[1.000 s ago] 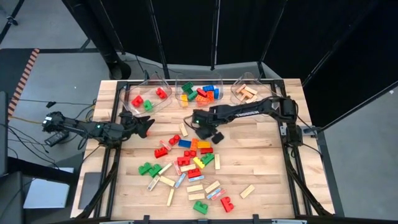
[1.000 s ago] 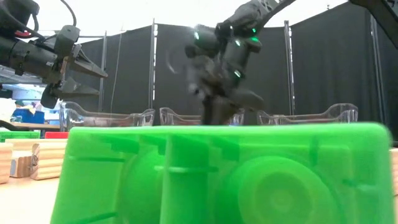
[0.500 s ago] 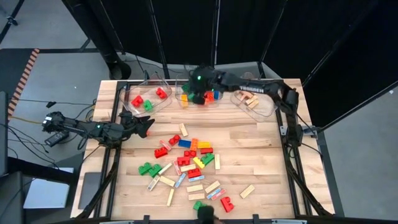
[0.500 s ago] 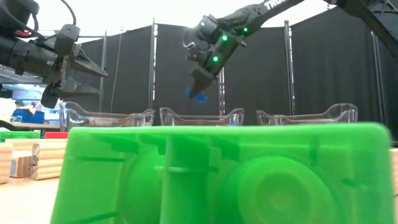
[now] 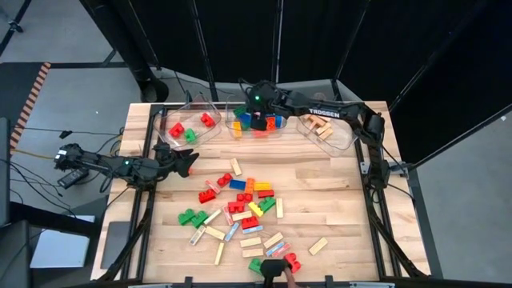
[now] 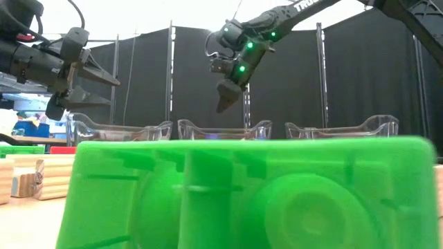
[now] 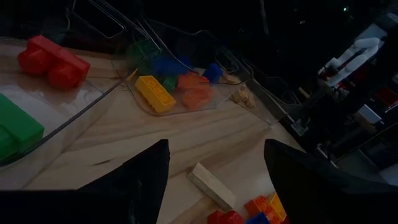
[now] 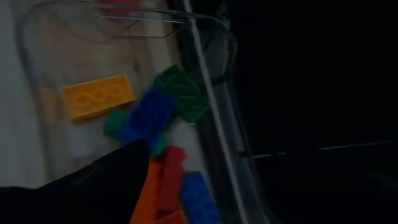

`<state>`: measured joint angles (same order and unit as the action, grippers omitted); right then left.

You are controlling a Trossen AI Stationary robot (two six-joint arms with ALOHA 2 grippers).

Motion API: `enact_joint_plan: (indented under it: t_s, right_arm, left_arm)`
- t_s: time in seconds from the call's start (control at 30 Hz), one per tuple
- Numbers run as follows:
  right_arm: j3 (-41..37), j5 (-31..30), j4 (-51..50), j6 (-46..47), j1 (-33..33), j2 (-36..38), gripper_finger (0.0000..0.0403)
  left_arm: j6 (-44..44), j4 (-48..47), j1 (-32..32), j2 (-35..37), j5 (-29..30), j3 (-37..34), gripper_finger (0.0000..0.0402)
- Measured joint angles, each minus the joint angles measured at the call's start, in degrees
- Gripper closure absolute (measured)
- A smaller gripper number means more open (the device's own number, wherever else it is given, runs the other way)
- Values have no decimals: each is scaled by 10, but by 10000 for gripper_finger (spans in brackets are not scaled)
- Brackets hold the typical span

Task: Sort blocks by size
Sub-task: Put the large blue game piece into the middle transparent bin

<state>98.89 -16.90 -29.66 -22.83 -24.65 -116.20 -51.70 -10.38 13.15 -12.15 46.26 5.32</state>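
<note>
— Blocks point(image 5: 240, 210): where are they?
— Mostly scattered mid-table; some lie in the middle bin point(image 5: 258, 122), right under the right gripper point(image 6: 227, 97), fingers parted, empty. Left gripper point(image 5: 187, 162) waits partly open, beside the pile.

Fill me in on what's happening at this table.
The robot is sorting toy blocks into three clear bins. The right gripper hangs open and empty above the middle bin, which holds mixed coloured bricks. The left gripper waits open beside the left bin. Most blocks lie scattered mid-table.
</note>
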Motion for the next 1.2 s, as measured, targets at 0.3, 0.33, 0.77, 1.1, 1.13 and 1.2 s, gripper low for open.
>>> enact_joint_plan:
  t_s: [0.3,0.33,0.77,1.1,1.13,1.2]
  right_arm:
    - [-8,229,-82,66,84,1,76]
    - [-13,229,-80,63,102,1,82]
    - [-87,127,106,148,246,1,100]
    - [-154,88,185,247,270,-2,114]
    - [-155,88,191,251,270,-6,116]
    - [-159,88,189,261,271,-15,118]
  left_arm:
    - [0,-3,0,0,0,0,133]
    - [1,-3,0,0,0,0,133]
    - [0,-4,0,0,-33,0,133]
    - [0,-4,0,0,-60,0,133]
    - [2,-4,0,0,-60,0,133]
    - [3,-4,0,0,-61,0,133]
